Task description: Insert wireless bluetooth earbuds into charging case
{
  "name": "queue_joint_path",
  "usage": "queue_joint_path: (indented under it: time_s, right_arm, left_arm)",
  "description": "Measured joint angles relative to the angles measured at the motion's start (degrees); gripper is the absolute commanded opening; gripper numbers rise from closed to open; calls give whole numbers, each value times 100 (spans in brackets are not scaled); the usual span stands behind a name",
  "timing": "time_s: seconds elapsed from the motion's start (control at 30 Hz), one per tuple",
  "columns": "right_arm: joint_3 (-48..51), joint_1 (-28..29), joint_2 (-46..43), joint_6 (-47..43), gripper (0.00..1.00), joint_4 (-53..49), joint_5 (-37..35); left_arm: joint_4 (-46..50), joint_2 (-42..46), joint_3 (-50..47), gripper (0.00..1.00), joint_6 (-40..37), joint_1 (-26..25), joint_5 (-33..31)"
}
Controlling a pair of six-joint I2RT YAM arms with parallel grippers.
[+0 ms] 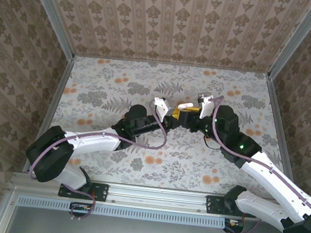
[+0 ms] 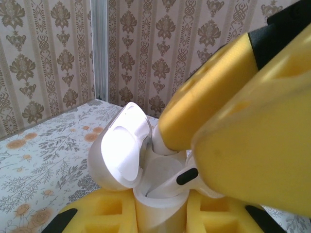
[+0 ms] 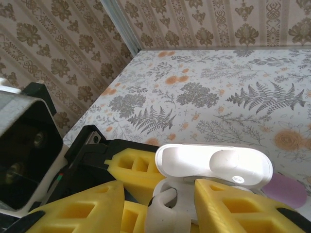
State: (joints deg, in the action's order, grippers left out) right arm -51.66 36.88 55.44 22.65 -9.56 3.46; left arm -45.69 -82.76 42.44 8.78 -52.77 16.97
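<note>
The right fingers [image 3: 160, 196] stand partly open over the charging case [image 2: 158, 213]; whether they grip anything I cannot tell. Just under them, at 6 o'clock in the left wrist view, a white earbud [image 2: 187, 175] lies slanted in the case, its long axis running 8 to 2 o'clock. The left fingers [image 2: 163, 208] are clamped on the case, whose lid [image 2: 119, 150] is open.

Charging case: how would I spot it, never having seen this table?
Look to the middle of the flower-print table. There the left gripper clamps the case. Among the yellow fingers around it, it is the glossy white pebble with its lid flipped open.
</note>
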Motion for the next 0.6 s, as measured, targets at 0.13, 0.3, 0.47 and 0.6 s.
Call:
queue_joint_path:
  time_s: [0.13, 0.3, 0.47, 0.6]
  right_arm:
    - [-87, -13, -9, 28, 49, -4, 7]
    - [-144, -66, -90, 136, 49, -11, 59]
    - [-232, -107, -190, 146, 42, -57, 79]
    - [-345, -151, -264, 81, 36, -367, 90]
  left_arm:
    - [0, 0, 0, 16, -28, -2, 39]
    - [2, 0, 0, 16, -105, -2, 83]
    - [35, 24, 0, 16, -160, -2, 111]
    - [35, 138, 0, 16, -243, -2, 127]
